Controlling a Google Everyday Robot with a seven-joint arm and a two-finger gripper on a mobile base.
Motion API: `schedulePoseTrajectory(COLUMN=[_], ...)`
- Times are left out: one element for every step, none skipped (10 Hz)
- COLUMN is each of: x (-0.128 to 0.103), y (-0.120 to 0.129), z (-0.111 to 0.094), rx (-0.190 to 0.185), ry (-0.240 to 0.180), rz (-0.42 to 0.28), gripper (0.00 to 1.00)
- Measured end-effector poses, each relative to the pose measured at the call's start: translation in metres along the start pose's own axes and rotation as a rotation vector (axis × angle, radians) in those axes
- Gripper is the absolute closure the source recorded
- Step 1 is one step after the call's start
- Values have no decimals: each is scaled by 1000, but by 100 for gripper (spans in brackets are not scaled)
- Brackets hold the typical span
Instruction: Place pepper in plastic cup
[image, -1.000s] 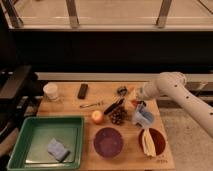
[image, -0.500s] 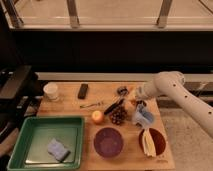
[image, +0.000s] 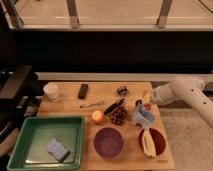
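Orange-red and slim, the pepper (image: 146, 106) sits at the rim of the plastic cup (image: 142, 115), pinched between the pressed-together fingers of the gripper (image: 144, 103), which hovers right over the cup's mouth. How far the pepper has gone into the cup cannot be told. The cup is pale blue and translucent, standing upright at about 3 o'clock on the wooden table (image: 65, 107). The white arm (image: 185, 92) reaches in from 3 o'clock, its end just above the cup.

Just beside the cup at its 9 o'clock lies a bunch of dark grapes, and next to that a round orange fruit (image: 97, 116). At the cup's 6 o'clock a dark red bowl (image: 159, 142) holds a pale banana-like item (image: 147, 141). A purple bowl (image: 108, 142) lies at the table's 6 o'clock. A green tray (image: 30, 135) fills the 8 o'clock corner, with a blue sponge (image: 57, 149) inside. Toward 11 o'clock stand a white cylindrical cup (image: 51, 91) and a dark remote-like bar (image: 83, 90). Metal cutlery (image: 91, 105) and a dark utensil (image: 115, 105) lie near the centre.
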Motion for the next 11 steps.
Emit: schedulePoseTrajectory(x=[-13, -28, -37, -43, -48, -53, -57, -59, -62, -65, -67], y=[9, 19, 26, 30, 32, 36, 36, 33, 30, 28, 24], z=[-5, -8, -8, -5, 2, 5, 8, 12, 15, 17, 19], rx=[31, 79, 110, 122, 131, 143, 154, 168, 190, 217, 241], ry=[-19, -48, -72, -98, -117, -129, -139, -148, -153, -151, -147], rz=[-4, -13, -21, -28, -32, -33, -34, -40, -45, -47, -51], gripper=[100, 100, 100, 100, 100, 100, 100, 98, 92, 81, 71])
